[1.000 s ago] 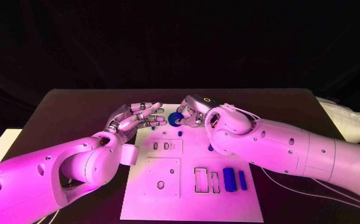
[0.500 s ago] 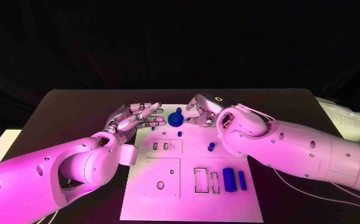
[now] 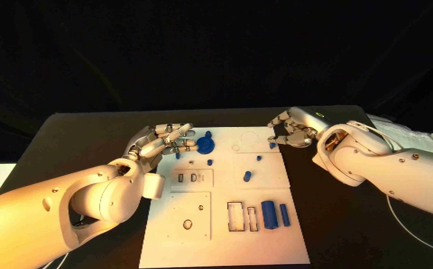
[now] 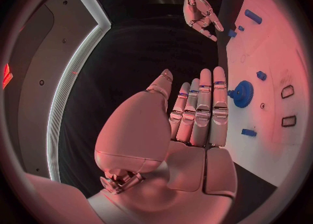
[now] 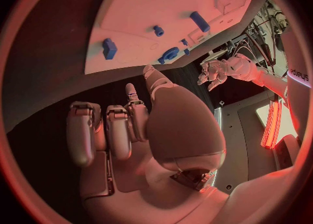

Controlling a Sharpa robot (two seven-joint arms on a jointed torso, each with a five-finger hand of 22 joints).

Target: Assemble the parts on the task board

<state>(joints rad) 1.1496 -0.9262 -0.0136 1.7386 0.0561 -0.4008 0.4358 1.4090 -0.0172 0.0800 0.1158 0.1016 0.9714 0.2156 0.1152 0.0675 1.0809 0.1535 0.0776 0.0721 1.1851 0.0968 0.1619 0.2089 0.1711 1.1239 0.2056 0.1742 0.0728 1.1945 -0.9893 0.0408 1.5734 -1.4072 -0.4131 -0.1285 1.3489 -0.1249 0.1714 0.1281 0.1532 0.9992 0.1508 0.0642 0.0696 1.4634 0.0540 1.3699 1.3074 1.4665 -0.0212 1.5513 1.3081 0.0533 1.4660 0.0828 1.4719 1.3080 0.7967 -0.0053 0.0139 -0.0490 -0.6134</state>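
The white task board (image 3: pixel 226 238) lies in the middle of the table. A blue gear (image 3: pixel 206 144) sits near its far left corner. My left hand (image 3: pixel 163 142) reaches just beside the gear with fingers stretched out and together; nothing is in it (image 4: pixel 189 125), and I cannot tell if it touches the gear (image 4: pixel 242 93). My right hand (image 3: pixel 290 130) hovers at the board's far right edge, fingers loosely curled and empty (image 5: pixel 130 125). A small blue part (image 3: pixel 273 145) lies just below its fingertips. Two blue blocks (image 3: pixel 269 214) lie beside rectangular slots at the near right.
Other small blue parts (image 3: pixel 245 176) are scattered over the board's middle, one (image 3: pixel 210 162) below the gear. Slots and holes (image 3: pixel 188 224) mark the board's near left. Black table (image 3: pixel 81 137) surrounds the board on all sides.
My right hand has drawn away from the gear to the board's far right edge. The gear stays by the left hand, which has not moved.
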